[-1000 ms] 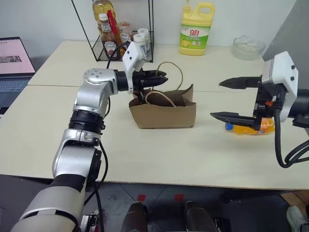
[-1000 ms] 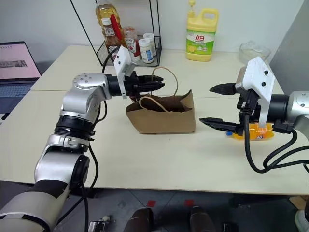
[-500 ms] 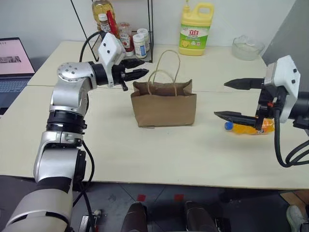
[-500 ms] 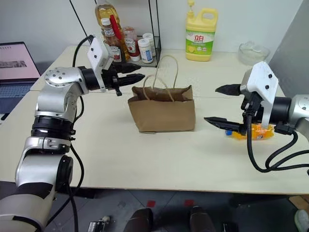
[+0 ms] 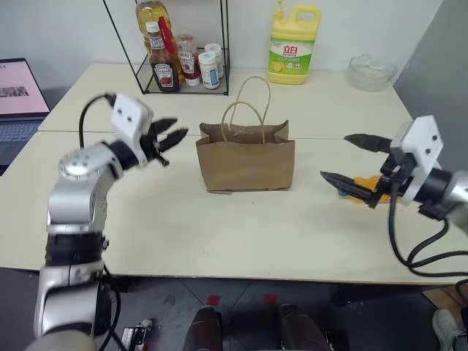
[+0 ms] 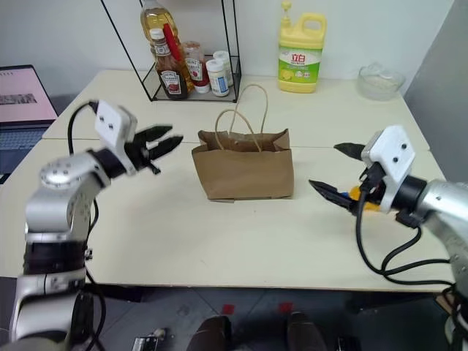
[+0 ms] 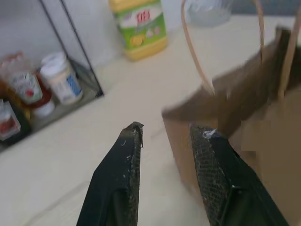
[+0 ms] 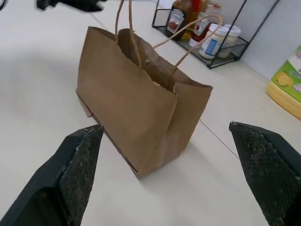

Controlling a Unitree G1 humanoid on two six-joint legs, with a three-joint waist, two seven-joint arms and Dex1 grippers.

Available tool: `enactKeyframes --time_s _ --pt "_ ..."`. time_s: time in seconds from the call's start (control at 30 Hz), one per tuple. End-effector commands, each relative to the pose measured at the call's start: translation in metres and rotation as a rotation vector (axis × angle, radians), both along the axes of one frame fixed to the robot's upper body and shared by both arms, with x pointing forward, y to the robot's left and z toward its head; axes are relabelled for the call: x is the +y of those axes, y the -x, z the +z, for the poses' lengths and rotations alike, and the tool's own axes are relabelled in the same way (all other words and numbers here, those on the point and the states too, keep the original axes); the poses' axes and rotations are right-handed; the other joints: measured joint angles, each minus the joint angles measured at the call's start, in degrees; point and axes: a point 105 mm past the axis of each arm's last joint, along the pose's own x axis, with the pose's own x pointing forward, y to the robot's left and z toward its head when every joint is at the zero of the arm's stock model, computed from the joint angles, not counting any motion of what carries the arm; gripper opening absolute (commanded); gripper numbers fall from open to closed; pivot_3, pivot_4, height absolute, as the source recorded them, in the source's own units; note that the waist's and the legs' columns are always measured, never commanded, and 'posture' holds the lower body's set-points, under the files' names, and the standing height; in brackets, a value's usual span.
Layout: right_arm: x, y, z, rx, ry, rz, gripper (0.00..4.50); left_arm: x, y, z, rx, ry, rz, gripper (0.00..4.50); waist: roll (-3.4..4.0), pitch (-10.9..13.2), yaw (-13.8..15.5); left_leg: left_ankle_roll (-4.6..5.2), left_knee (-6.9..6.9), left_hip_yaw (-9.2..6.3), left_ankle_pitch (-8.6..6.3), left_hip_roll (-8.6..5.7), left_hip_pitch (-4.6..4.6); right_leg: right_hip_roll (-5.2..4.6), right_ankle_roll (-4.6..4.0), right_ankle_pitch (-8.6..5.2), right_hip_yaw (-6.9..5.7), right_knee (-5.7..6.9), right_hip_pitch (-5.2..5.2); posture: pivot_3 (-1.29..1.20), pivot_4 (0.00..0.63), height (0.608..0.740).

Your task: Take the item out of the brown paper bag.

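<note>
The right end effector [image 5: 356,159] covers most of the orange-yellow item [image 5: 367,185] just behind its lower finger. Brown paper bag [image 5: 246,156] interior: partly visible. The bag [image 7: 244,117] beyond the left end effector [image 7: 165,131] is blurred and cut off.

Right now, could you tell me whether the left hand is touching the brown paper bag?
Apart. In the left eye view, bare table shows between the left hand and the brown paper bag.

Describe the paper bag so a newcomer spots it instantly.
On the cream table, look at the middle, between the two grippers and in front of the wire rack of bottles. The brown paper bag stands upright there, wider than tall, with two thin looped cord handles: the only paper thing on the table.
</note>
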Motion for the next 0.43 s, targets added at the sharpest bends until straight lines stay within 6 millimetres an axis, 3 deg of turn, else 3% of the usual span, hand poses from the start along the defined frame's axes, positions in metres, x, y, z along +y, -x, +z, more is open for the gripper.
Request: enactKeyframes --time_s 0.03,0.17,0.27,0.43 --pt "0.007 0.003 -0.002 -0.083 -0.109 -0.092 4.50 0.001 0.017 0.005 -0.080 0.040 0.087 1.68 -0.01 -0.01 0.10 0.01 0.00 0.00 0.00 -0.01 -0.01 -0.01 0.00 0.00 0.01 0.03 -0.02 0.00 0.150 0.740" --pt "-0.007 0.006 -0.017 -0.139 -0.247 -0.292 4.50 0.010 0.029 -0.021 -0.071 0.094 0.216 1.68 -0.09 -0.06 1.04 0.00 0.01 -0.01 -0.01 -0.02 0.00 -0.01 0.00 0.00 0.00 0.02 0.00 0.00 0.150 0.740" --pt "-0.006 0.018 -0.036 -0.132 -0.258 -0.342 4.50 0.007 0.036 -0.033 -0.059 0.094 0.239 1.68 -0.17 -0.11 1.31 0.00 -0.02 -0.01 -0.01 -0.05 0.00 -0.03 0.00 0.00 0.00 -0.02 0.00 0.00 0.150 0.740" --pt "0.005 0.027 -0.051 -0.105 -0.262 -0.345 4.50 0.003 0.039 -0.036 -0.066 0.112 0.224 1.68 -0.19 -0.13 1.14 0.01 -0.04 -0.01 -0.01 -0.02 0.11 0.00 0.00 0.00 0.02 0.04 0.01 0.00 0.150 0.740"
